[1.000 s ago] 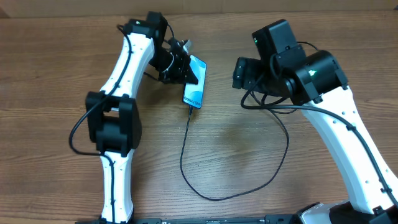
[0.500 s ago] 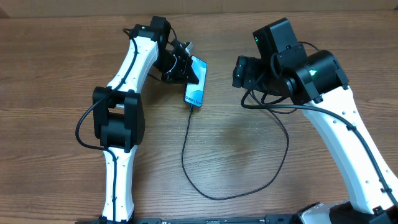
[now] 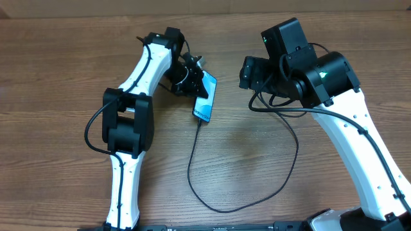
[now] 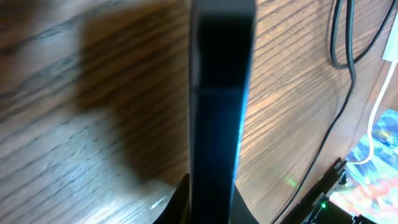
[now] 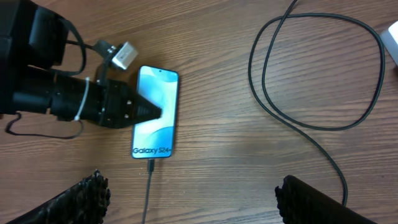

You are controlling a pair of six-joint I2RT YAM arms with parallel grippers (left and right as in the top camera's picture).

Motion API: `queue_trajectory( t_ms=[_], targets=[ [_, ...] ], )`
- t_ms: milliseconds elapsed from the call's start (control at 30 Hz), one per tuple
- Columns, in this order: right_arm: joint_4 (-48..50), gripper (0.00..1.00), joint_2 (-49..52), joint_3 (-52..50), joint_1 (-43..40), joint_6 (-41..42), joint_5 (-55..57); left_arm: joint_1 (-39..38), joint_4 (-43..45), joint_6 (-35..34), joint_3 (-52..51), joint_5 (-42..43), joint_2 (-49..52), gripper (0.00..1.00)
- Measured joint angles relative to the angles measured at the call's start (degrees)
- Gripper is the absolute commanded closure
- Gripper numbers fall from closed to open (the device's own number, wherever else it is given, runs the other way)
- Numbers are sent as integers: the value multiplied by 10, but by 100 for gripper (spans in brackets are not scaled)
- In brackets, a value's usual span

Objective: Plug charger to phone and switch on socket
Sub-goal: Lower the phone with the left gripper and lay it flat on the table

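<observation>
phone (image 3: 205, 104) shifted right, pinched in closed left claw (image 3: 198, 88)

Brown wood-grain table (image 3: 51, 77) — evenly lit, with soft shadows.

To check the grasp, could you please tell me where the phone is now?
Overhead, the phone sits mid-table between the arms, pinched by the left gripper, the charger trailing from its near end.

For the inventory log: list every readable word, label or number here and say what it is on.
"Galaxy S24+": on the phone, dark text on its lit screen near one short edge, read in the right wrist view.
The same text in the overhead view: too small to read.
Nothing else readable.
</observation>
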Motion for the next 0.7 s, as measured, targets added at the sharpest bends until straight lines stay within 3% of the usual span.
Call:
queue_trajectory(
  t_ms=[400,700],
  targets=[
    [0,12,0,0,0,0,0,-3,22,-71,-14,-51,0,92],
    [-8,11,0,0,0,0,0,-3,20,-101,-15,-97,0,62]
  ],
)
